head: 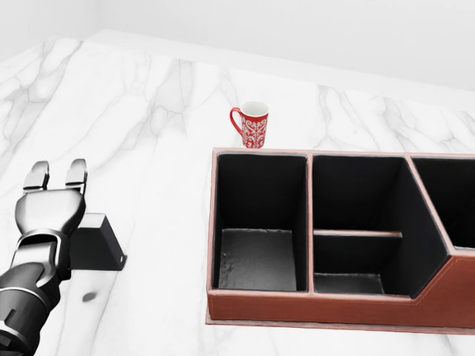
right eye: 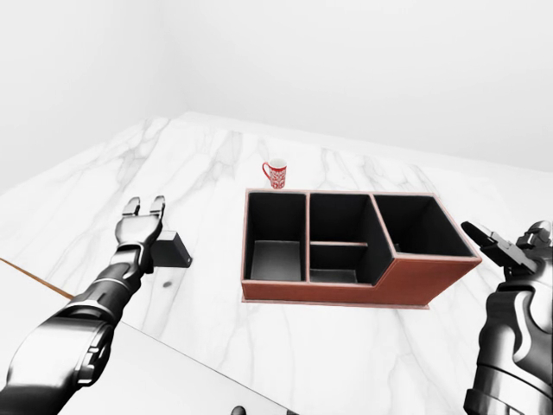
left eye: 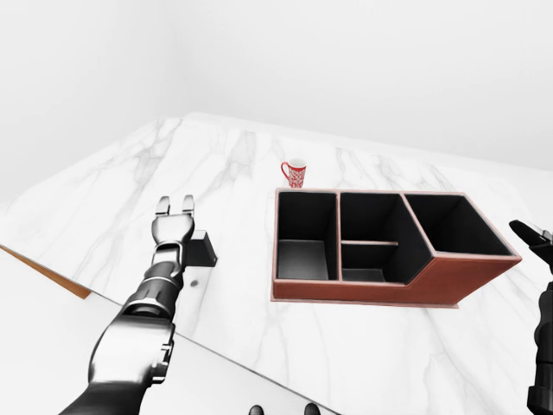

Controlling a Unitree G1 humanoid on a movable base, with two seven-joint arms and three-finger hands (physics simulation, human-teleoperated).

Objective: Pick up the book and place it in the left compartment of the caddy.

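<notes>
i have the left hand (head: 50,210) over the left end of the dark book (head: 95,242), fingers straight and spread wide, nothing held; the book stands upright on the marble surface (head: 156,111), well apart from the brown caddy (head: 326,304) at its right. a red mug (head: 252,124) stands just above the caddy's empty left compartment (head: 257,256). my right hand (right eye: 511,259) waits open, right of the caddy

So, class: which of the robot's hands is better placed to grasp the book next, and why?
The left. Its left hand hovers with open fingers right over the dark book on the marble counter. The right hand is past the caddy on the far right, well away from the book.
</notes>
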